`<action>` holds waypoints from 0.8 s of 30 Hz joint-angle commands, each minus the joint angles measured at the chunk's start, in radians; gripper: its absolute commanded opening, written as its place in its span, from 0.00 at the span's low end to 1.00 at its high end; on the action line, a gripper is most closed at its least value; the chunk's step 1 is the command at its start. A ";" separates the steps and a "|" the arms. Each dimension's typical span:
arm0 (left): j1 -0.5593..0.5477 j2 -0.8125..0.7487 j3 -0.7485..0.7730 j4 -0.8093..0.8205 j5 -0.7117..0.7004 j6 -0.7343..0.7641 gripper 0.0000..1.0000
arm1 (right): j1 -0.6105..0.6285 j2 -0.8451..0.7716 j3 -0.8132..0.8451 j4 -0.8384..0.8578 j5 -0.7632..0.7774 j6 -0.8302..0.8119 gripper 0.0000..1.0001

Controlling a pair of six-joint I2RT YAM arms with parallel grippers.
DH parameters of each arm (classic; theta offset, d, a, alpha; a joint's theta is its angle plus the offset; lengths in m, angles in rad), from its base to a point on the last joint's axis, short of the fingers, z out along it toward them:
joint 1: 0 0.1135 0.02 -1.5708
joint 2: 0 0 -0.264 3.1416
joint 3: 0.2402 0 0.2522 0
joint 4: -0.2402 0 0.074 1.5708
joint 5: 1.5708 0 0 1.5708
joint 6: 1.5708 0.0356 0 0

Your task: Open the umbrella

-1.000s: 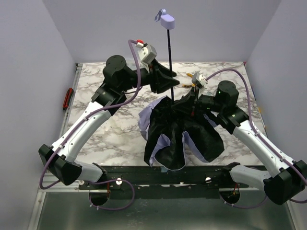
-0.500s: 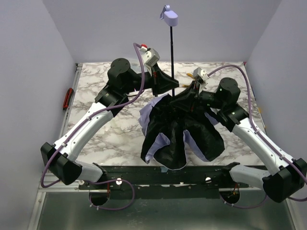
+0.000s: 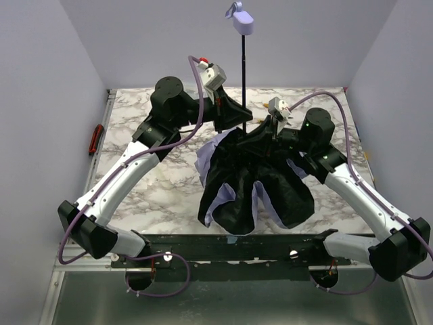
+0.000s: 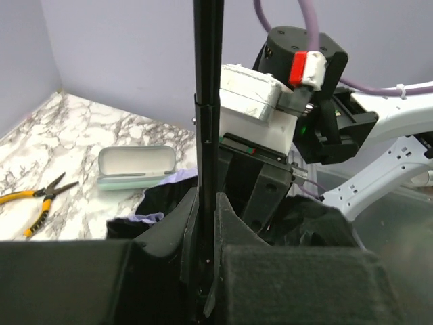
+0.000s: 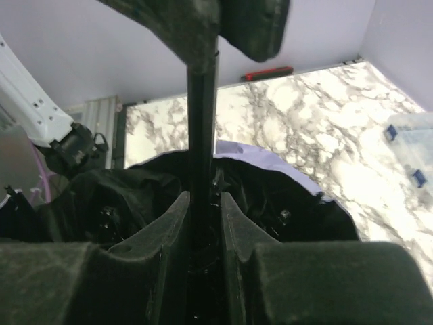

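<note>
Umbrella (image 3: 254, 183) stands mid-counter (image 3: 169, 179), shaft (image 3: 242, 74) upright, handle (image 3: 242, 24) high, canopy (image 3: 230, 196) sagging, half-spread. On the shaft the left jaws clamp above and the right jaws sit partly open around it just below, at the hub. Spreading seems the step in hand; next, drive the hub along the shaft. The side walls stand well apart.

Umbrella (image 3: 270, 193): upright at centre of table (image 3: 172, 186), not yet open. Canopy (image 3: 230, 179): slack, draped down around base, black inside showing, lavender patches at left and near edges. Shaft (image 3: 242, 74): thin, black, extended, vertical. Handle (image 3: 242, 22): small, lavender, topmost.
</note>
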 commanded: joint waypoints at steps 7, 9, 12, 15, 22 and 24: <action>0.027 0.014 0.205 0.055 0.074 0.014 0.00 | -0.001 -0.004 -0.119 -0.266 -0.029 -0.264 0.24; 0.027 0.014 0.222 0.065 0.086 0.014 0.00 | -0.001 0.001 -0.131 -0.290 -0.032 -0.284 0.24; 0.027 0.013 0.246 0.077 0.110 0.017 0.00 | 0.000 0.004 -0.151 -0.304 -0.032 -0.299 0.24; 0.026 0.006 0.250 0.099 0.141 0.004 0.00 | 0.000 0.014 -0.161 -0.305 -0.032 -0.301 0.25; 0.001 -0.021 0.217 0.102 0.205 0.048 0.00 | 0.000 0.048 -0.136 -0.267 -0.033 -0.261 0.29; -0.006 -0.029 0.181 0.083 0.207 0.071 0.00 | -0.001 0.050 -0.117 -0.179 -0.036 -0.171 0.29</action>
